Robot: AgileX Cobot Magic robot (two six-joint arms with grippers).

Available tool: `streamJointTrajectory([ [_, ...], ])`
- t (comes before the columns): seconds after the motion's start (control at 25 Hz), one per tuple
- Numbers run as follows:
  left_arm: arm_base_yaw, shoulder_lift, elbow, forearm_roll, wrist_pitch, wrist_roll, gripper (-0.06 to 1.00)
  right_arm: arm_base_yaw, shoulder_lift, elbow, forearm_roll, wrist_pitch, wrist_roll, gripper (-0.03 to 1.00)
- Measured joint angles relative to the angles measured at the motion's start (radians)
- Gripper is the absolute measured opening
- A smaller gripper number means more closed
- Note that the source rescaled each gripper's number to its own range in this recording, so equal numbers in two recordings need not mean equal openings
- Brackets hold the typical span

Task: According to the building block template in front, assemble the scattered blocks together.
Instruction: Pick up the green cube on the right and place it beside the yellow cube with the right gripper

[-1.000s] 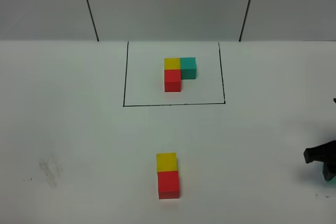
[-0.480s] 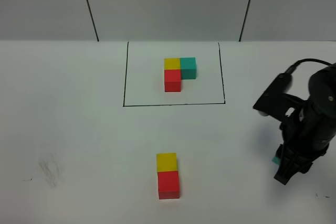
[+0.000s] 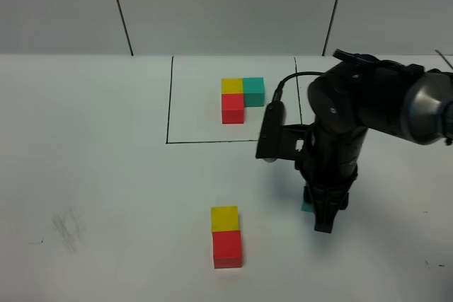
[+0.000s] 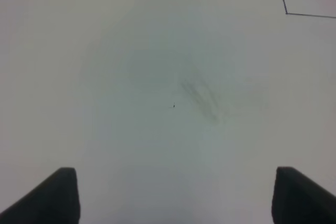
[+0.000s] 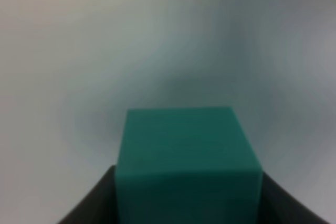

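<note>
Since a moment ago the right arm [image 3: 354,125] has swung in from the right edge and now stands over the middle of the table [image 3: 106,175], right of the loose pair and near of the black frame. Inside that frame the building block template [image 3: 241,97] shows yellow at the far left, teal touching its right face, and red touching its near face. The loose yellow cube [image 3: 224,217] and red cube [image 3: 227,247] already sit joined in that order. The right gripper [image 3: 323,223] points down, clamped on the teal cube [image 5: 188,156], which sits square between its fingers; whether the cube is clear of the table is hard to tell. The left gripper [image 4: 178,198] is spread wide over bare table, holding nothing.

To finish well, carry teal further left, line its far and near faces up with the yellow cube's, then close in gently from the right so the pair is not pushed, and let go only once the faces touch.
</note>
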Motion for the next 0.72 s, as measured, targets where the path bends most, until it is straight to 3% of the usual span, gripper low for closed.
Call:
streamJointTrajectory([
  [0.44,0.000,0.000,0.000,0.000,0.000,0.000,0.76,0.130,0.102,-0.085,-0.027,-0.016,-0.044,0.20],
  [0.72,0.000,0.000,0.000,0.000,0.000,0.000,0.76,0.139,0.106,-0.086,-0.010,-0.053,-0.086,0.20],
])
